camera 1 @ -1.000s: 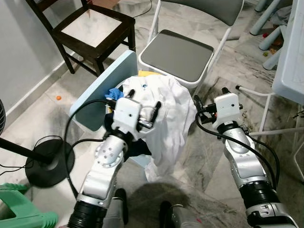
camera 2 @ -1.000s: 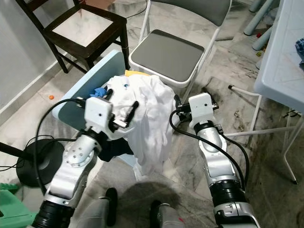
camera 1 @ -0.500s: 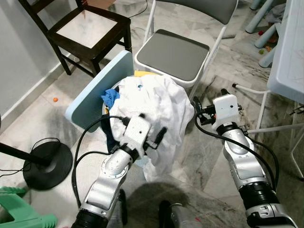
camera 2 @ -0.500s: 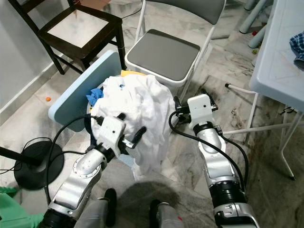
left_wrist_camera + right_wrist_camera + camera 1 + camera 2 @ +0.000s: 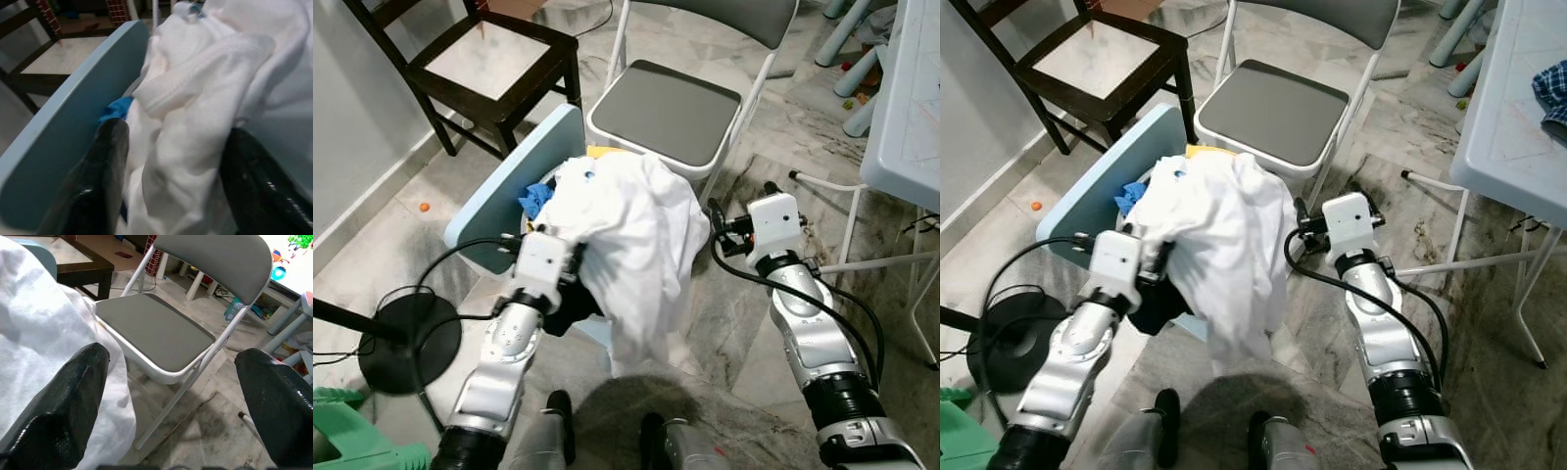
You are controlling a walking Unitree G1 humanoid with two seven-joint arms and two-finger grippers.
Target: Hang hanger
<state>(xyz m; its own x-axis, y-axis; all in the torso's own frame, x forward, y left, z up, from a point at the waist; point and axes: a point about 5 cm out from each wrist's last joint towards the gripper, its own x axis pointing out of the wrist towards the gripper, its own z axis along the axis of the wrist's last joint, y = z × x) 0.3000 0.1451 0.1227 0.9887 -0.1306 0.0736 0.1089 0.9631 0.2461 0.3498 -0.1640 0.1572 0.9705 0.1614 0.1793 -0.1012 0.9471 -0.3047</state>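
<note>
A white garment (image 5: 641, 220) lies heaped over a light blue basket (image 5: 504, 201), with a blue cloth (image 5: 536, 198) tucked at its left side. My left gripper (image 5: 579, 270) is at the heap's left edge. In the left wrist view its fingers (image 5: 105, 161) stand apart with a fold of the white garment (image 5: 195, 112) between them. My right gripper (image 5: 738, 199) hovers open to the right of the heap, holding nothing. It points at the grey folding chair (image 5: 156, 335). No hanger can be made out.
The grey folding chair (image 5: 671, 103) stands just behind the basket and a dark wooden chair (image 5: 494, 64) is at the back left. A white table (image 5: 1518, 108) and its legs flank the right. A black fan base (image 5: 406, 343) with cable sits at left.
My left gripper has swung from the front of the heap to its left edge, and its fingers now reach into the white garment. The right arm has barely moved.
</note>
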